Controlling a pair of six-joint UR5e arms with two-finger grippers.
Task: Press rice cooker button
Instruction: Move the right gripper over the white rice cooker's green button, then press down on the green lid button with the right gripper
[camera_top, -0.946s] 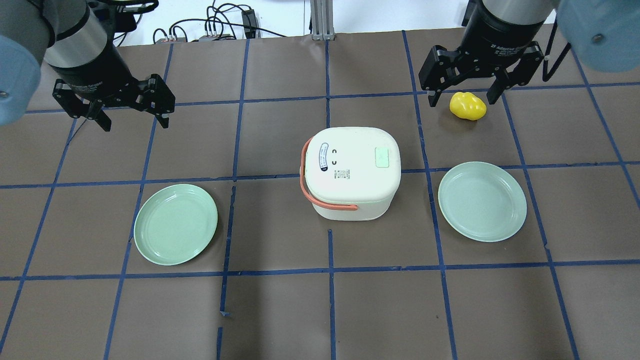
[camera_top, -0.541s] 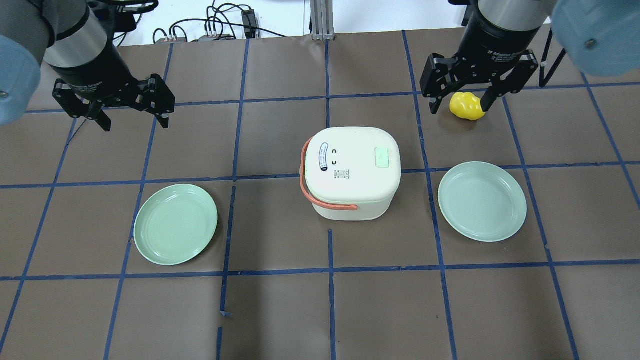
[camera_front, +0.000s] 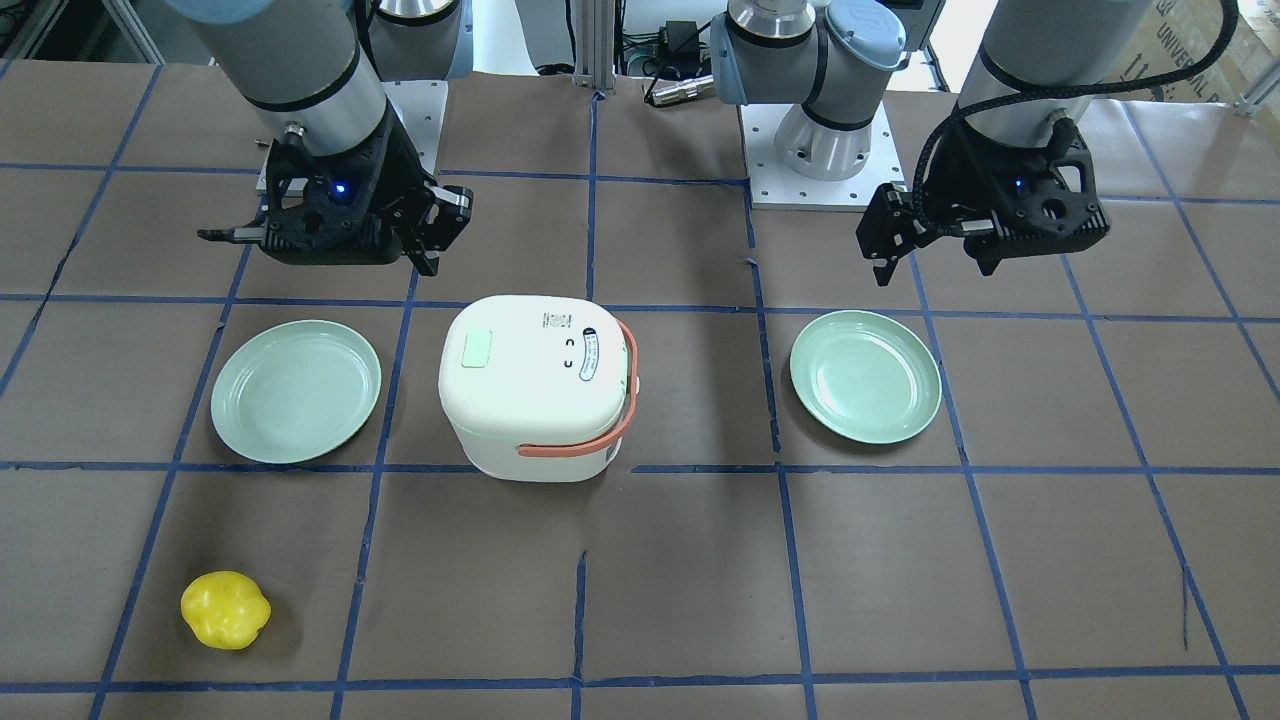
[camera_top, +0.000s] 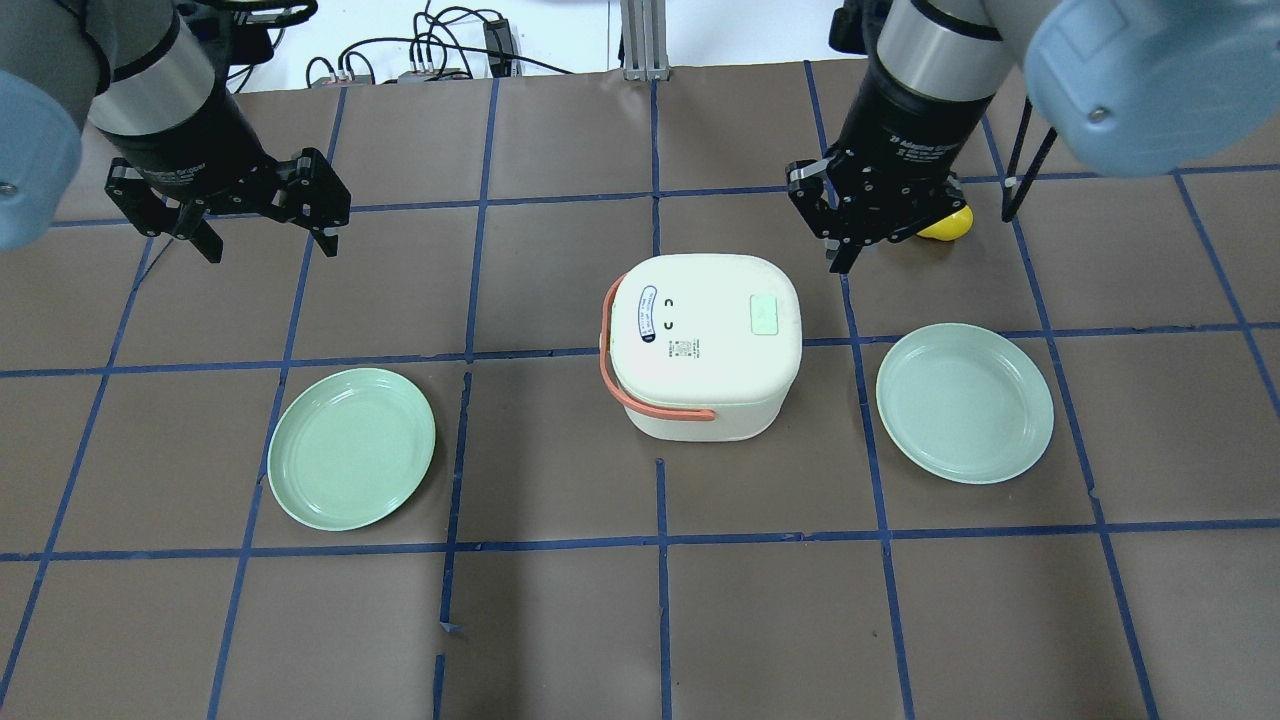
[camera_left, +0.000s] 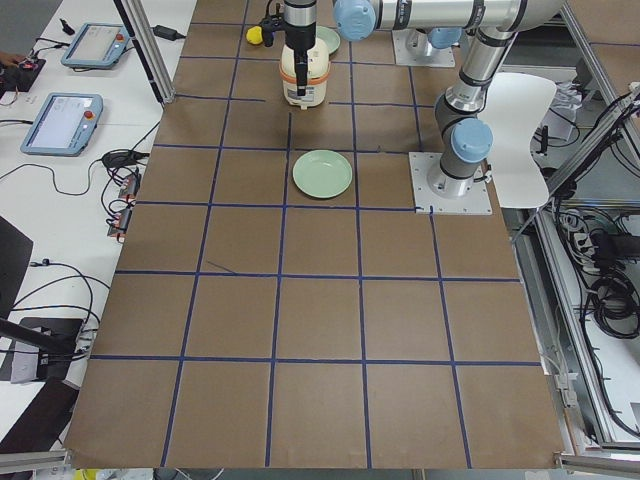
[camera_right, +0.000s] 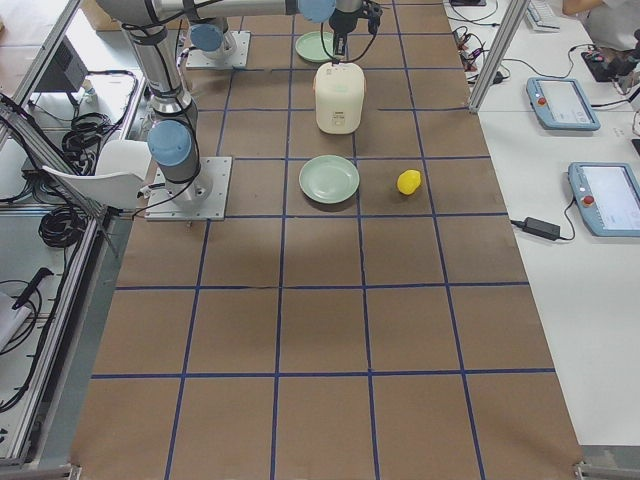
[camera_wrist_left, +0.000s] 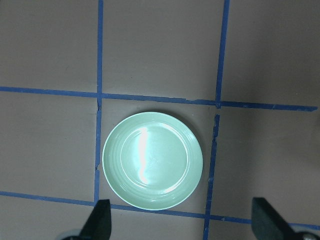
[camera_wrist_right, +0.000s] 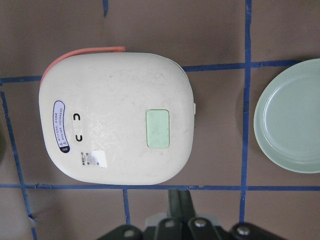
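The white rice cooker (camera_top: 700, 345) with a salmon handle stands mid-table and also shows in the front view (camera_front: 535, 385). Its pale green button (camera_top: 765, 315) sits on the lid, clear in the right wrist view (camera_wrist_right: 157, 128). My right gripper (camera_top: 836, 257) hovers above the table just past the cooker's far right corner, with its fingers (camera_wrist_right: 180, 202) together and holding nothing. My left gripper (camera_top: 270, 245) is open and empty at the far left, high over a green plate (camera_wrist_left: 152, 160).
Two pale green plates lie either side of the cooker, one on the left (camera_top: 352, 448) and one on the right (camera_top: 965, 402). A yellow fruit-like object (camera_top: 950, 225) lies beyond the right plate, half hidden by my right gripper. Cables run along the far table edge.
My right gripper has moved left from over the yellow object toward the cooker, and its fingers have closed. The left arm has not moved.
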